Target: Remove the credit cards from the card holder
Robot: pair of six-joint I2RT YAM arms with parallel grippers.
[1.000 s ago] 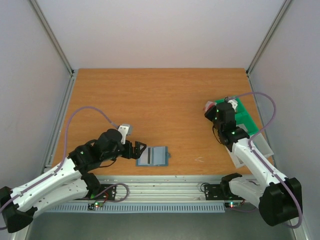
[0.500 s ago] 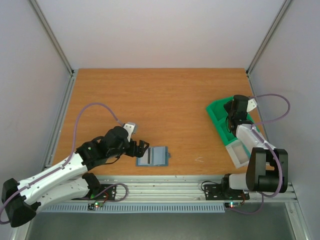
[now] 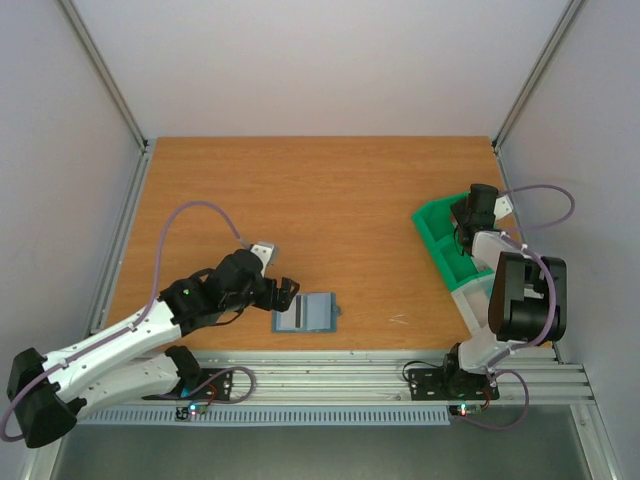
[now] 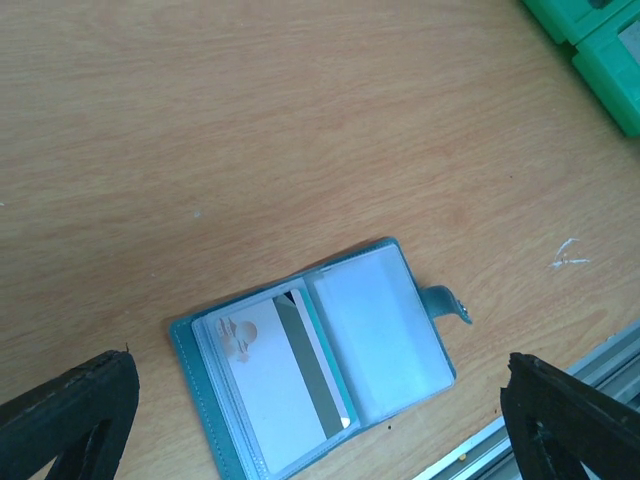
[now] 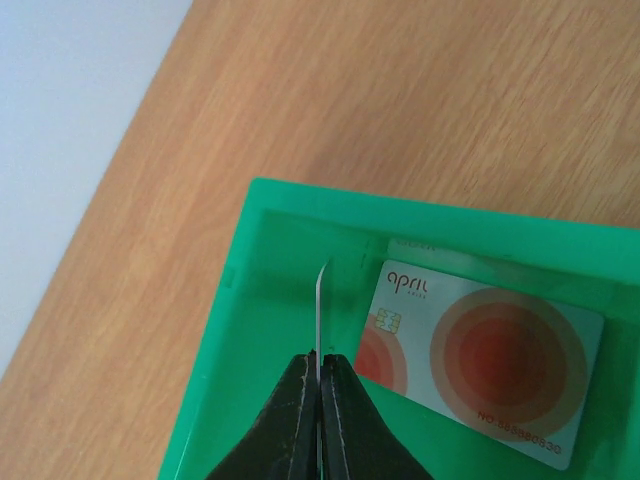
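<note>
Since my right claw [image 5: 320,385] is pinched tight on a thin card [image 5: 320,295] held edge-on over the green bin [image 5: 400,218], I'd lower it beside the red-circled card [image 5: 480,365] before releasing; my left claw [image 4: 320,415] gapes wide above the card holder [image 4: 390,320], spread on the tabletop [image 4: 200,120] with a pale card [image 4: 270,385] inside

The left arm [image 3: 105,350] and right arm [image 3: 487,250] have white shells with black joint housings. A grey-purple cable [image 3: 185,208] runs along each. Black base plates [image 3: 205,388] carry small red and green lights. The left fingers [image 4: 70,410] are matte black with rough edges. The right fingers [image 5: 345,425] are black and tapering.
</note>
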